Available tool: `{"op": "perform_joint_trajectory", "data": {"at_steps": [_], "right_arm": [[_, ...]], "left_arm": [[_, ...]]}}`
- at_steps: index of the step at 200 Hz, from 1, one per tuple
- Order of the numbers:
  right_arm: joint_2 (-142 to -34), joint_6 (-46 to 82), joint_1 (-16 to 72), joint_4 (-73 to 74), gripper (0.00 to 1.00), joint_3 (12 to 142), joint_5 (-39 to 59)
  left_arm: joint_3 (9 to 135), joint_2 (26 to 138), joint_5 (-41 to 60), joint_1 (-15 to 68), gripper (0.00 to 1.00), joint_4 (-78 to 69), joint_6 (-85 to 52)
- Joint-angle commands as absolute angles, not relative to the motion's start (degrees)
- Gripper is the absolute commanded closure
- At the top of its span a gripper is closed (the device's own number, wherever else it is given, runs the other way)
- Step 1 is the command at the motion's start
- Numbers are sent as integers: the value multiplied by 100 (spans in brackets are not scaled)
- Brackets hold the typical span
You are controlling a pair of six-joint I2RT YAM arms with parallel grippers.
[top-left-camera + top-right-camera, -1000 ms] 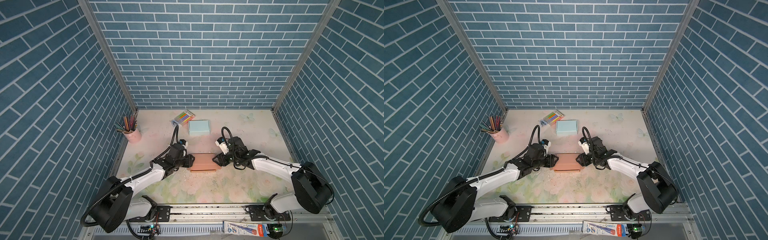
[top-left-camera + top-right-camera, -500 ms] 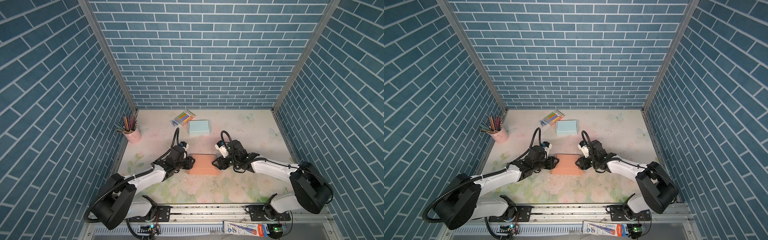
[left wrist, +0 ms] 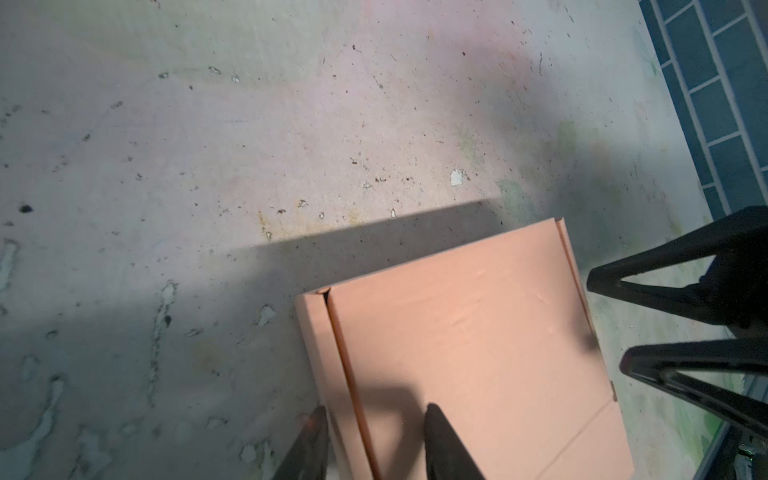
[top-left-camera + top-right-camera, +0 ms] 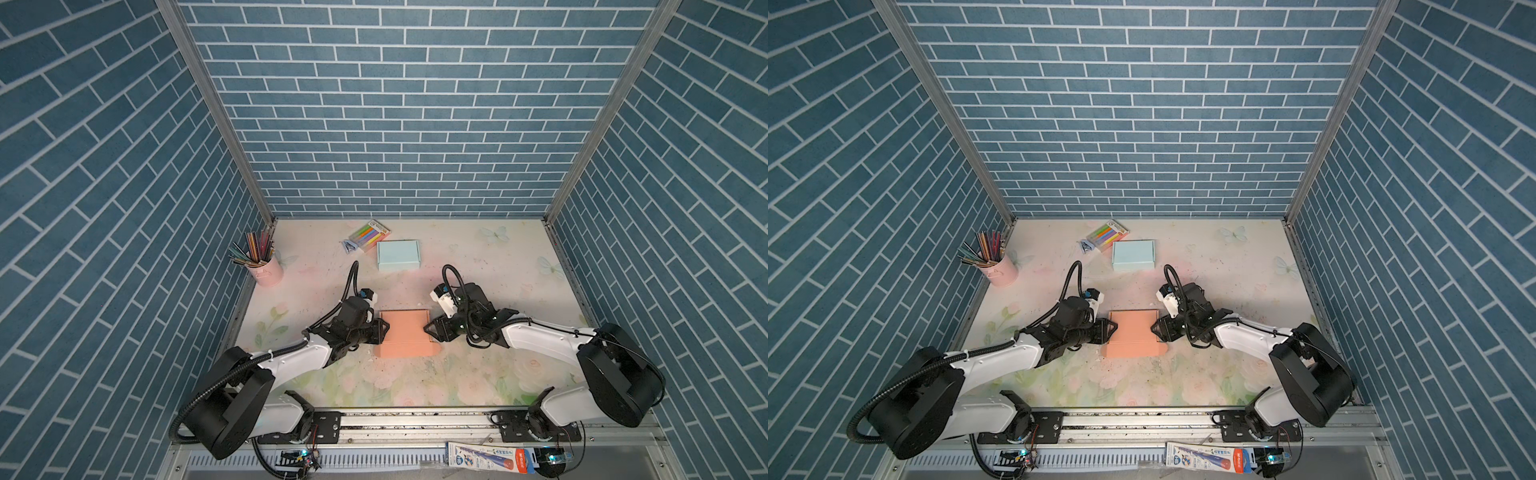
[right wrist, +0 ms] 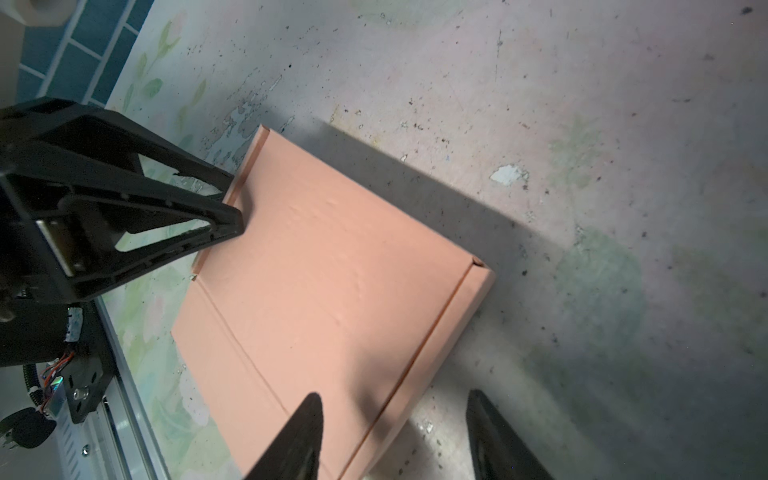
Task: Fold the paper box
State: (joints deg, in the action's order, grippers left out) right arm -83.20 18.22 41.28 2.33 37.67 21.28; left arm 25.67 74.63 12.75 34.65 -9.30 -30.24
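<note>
Jaws of the left gripper (image 3: 374, 409) stand part open astride the left side wall of the orange box (image 4: 405, 337), one finger outside the wall and one over the lid (image 5: 332, 270); whether either finger presses the card cannot be told. Jaws of the right gripper (image 5: 395, 392) stand about half open astride the opposite wall, one finger above the lid and the other over the bare table (image 4: 478, 374), with nothing clamped. The orange box lies on the table between the two grippers, about midway between the left and right edges and nearer the front edge than the back. Its lid is down, and a creased strip (image 4: 405, 356) lies flat toward the front edge. The step in hand appears to be setting the side walls square against the lid. It is best done by closing on both walls evenly, so that neither push slides or skews the light box. The fingertips should stay low on the walls and the pressure gentle, since the lid shows small dents. A blue box (image 4: 398, 255), a pack of pens (image 4: 370, 235) and a pink cup (image 4: 268, 270) stand well apart toward the back edge.
</note>
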Motion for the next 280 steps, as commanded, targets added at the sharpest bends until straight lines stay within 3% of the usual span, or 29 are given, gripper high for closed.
{"op": "perform_joint_trajectory", "data": {"at_steps": [1,46,73,87,237,253,280], "right_arm": [[-8445,1970,4167,360,44,3674,2224],[-8517,1967,4166,470,46,3736,2250],[-8597,1969,4165,508,60,3831,2320],[-8639,1969,4167,511,62,3853,2326],[-8742,1784,3748,447,60,4031,2110],[-8633,1806,3753,383,58,4004,2107],[-8267,1853,3752,208,45,3874,1976]], "left_arm": [[2479,7505,1233,3516,62,-958,-3067],[2532,7544,1247,3525,65,-1012,-3094],[2605,7611,1239,3582,66,-1044,-3111],[2613,7629,1224,3599,67,-1062,-3121],[3098,8201,1172,3601,67,-1197,-3028],[3044,8106,1113,3599,63,-1175,-3033],[3013,7840,967,3601,52,-969,-3000]]}}
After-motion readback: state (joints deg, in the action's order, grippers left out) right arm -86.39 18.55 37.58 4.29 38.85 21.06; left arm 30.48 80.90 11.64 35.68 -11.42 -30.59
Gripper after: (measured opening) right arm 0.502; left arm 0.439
